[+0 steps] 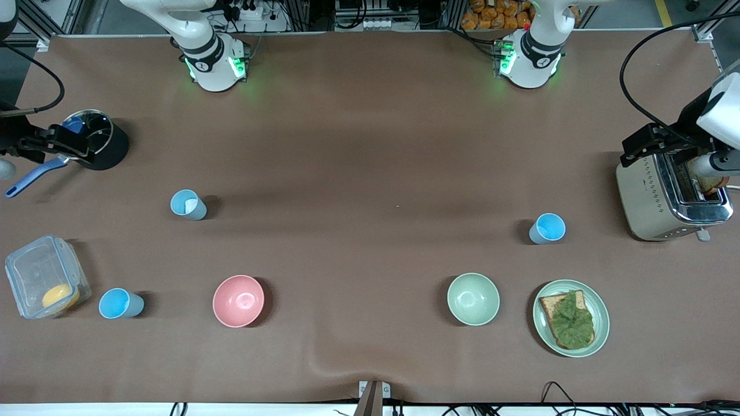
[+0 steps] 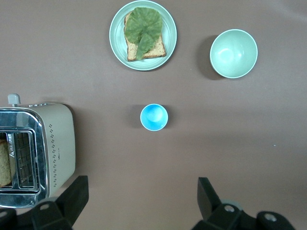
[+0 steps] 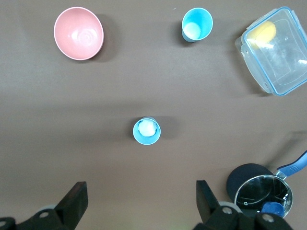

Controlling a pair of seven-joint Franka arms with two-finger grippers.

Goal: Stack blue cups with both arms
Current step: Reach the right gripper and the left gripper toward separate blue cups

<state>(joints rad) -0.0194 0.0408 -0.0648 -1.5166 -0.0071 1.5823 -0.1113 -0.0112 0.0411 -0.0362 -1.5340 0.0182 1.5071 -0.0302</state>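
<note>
Three light-blue cups stand upright and apart on the brown table. One with a whitish patch inside (image 1: 188, 204) (image 3: 147, 131) is toward the right arm's end. A second cup (image 1: 120, 304) (image 3: 196, 24) stands nearer the front camera, beside a clear container. The third cup (image 1: 547, 228) (image 2: 154, 117) is toward the left arm's end, beside the toaster. My right gripper (image 1: 58, 144) (image 3: 142, 194) is open and empty, high in the air by the black pot. My left gripper (image 1: 647, 141) (image 2: 142, 191) is open and empty, high by the toaster.
A pink bowl (image 1: 238, 300) and a green bowl (image 1: 473, 299) sit near the front edge. A green plate (image 1: 598, 335) holds toast with lettuce. A silver toaster (image 1: 653, 202), a clear container (image 1: 34, 271) and a black pot (image 1: 113, 150) stand at the table's ends.
</note>
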